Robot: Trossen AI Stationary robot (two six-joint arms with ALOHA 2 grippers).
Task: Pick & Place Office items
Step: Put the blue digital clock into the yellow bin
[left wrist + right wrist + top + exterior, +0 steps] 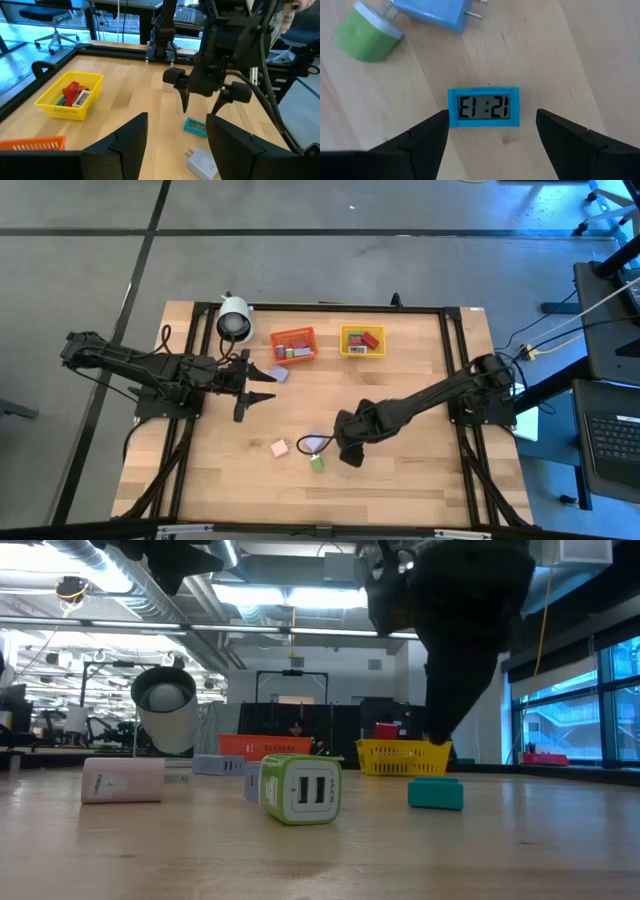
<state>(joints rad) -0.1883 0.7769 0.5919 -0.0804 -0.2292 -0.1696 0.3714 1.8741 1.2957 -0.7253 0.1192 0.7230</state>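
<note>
A small teal clock [484, 107] lies flat on the table, display up. My right gripper [492, 116] hovers over it, open, one finger on either side and clear of it; the left wrist view shows this gripper [202, 102] above the clock [195, 126]. Close by lie a green cube charger [300, 788], a blue plug [440, 10], a pink-white block [279, 447] and a lilac block [280, 373]. My left gripper [255, 385] waits open over the table's left half, near the lilac block.
An orange mesh bin [293, 345] and a yellow mesh bin [362, 341], both holding small items, stand near the far edge. A white cylindrical camera-like object [235, 318] stands left of the orange bin. Bare wood [420, 470] lies toward the near right.
</note>
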